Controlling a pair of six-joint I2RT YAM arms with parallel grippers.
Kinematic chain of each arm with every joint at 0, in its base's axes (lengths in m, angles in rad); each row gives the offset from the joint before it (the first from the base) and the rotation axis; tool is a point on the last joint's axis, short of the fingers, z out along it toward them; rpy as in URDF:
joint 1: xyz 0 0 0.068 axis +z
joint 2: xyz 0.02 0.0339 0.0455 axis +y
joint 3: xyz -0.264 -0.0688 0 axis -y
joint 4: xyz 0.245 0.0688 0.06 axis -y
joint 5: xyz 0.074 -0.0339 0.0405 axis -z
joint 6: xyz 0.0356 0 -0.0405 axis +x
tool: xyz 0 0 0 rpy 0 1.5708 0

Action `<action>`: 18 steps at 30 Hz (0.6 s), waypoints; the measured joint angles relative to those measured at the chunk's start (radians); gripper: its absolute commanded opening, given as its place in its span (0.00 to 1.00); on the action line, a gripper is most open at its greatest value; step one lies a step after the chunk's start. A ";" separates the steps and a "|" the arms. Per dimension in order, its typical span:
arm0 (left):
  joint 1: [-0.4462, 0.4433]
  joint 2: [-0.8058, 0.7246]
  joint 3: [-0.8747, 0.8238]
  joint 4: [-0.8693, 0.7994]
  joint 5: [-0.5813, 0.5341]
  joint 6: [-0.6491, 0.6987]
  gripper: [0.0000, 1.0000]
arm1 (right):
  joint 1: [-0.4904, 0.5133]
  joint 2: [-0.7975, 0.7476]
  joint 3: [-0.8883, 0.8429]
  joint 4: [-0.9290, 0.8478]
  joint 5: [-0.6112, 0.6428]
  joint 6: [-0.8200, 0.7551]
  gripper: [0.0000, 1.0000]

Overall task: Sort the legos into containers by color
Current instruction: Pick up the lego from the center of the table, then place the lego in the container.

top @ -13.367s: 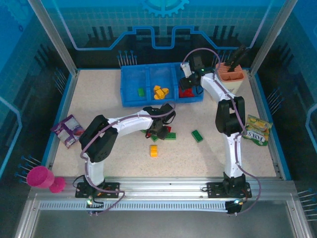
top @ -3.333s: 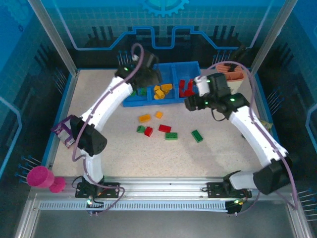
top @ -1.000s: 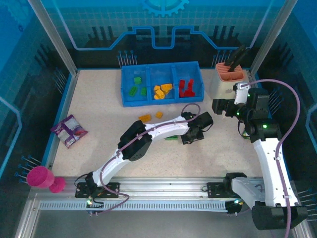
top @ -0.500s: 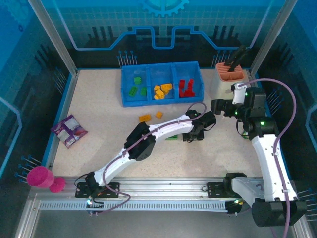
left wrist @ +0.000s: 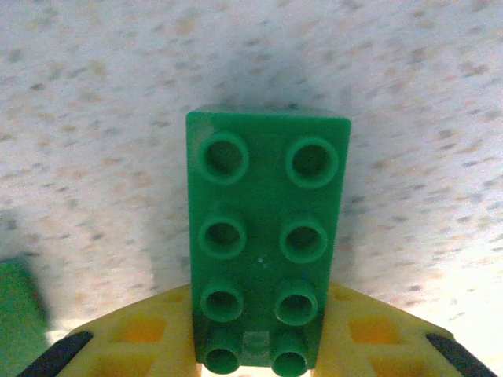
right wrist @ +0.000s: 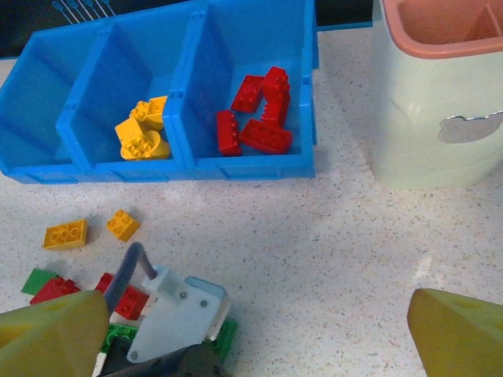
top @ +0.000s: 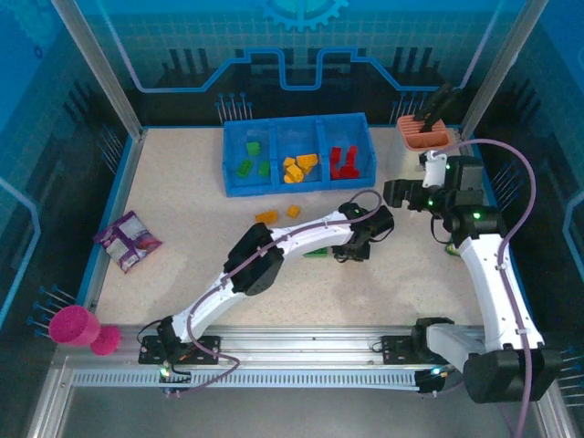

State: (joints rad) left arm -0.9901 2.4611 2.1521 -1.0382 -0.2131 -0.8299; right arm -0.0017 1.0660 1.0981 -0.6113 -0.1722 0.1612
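green lego (left wrist: 263, 236): glossy plastic, two-by-four studs facing up, on the speckled cream tabletop (top: 182, 201) just 3 o'clock of centre. long axis runs 12 to 6 in the wrist view, near end pinched in the closed left claw (left wrist: 255, 357). right claw (top: 392, 193) gapes wide, empty. blue three-bay tray (top: 274, 189) at 12 o'clock.

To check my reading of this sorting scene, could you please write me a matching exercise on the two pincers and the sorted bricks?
A. left pincer
B. right pincer
C. sorted red plastic bricks
D. sorted yellow-orange plastic bricks

1. middle compartment of the blue plastic three-compartment tray
2. open
3. shut on a green plastic eight-stud brick
4. right-end compartment of that tray

Pairs: A-3, B-2, C-4, D-1.
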 measured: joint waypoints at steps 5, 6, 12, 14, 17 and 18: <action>0.048 -0.121 -0.144 -0.036 -0.046 0.036 0.23 | -0.002 0.034 -0.020 0.027 -0.003 0.000 0.99; 0.064 -0.153 -0.159 -0.039 -0.055 0.045 0.23 | -0.002 0.041 -0.023 0.030 -0.001 0.000 0.99; 0.206 -0.385 -0.192 -0.002 -0.061 0.083 0.24 | -0.002 0.109 -0.031 0.072 -0.006 0.001 0.97; 0.267 -0.436 -0.192 0.016 -0.063 0.104 0.24 | -0.001 0.143 -0.031 0.087 -0.015 0.005 0.97; 0.369 -0.467 -0.192 0.041 -0.084 0.133 0.23 | 0.011 0.196 -0.030 0.108 -0.018 0.009 0.97; 0.405 -0.465 -0.192 0.050 -0.088 0.141 0.23 | 0.021 0.212 -0.029 0.115 -0.018 0.012 0.97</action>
State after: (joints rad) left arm -0.5854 1.9961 1.9602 -0.9882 -0.3008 -0.6888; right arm 0.0193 1.2778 1.0687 -0.4965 -0.1905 0.1734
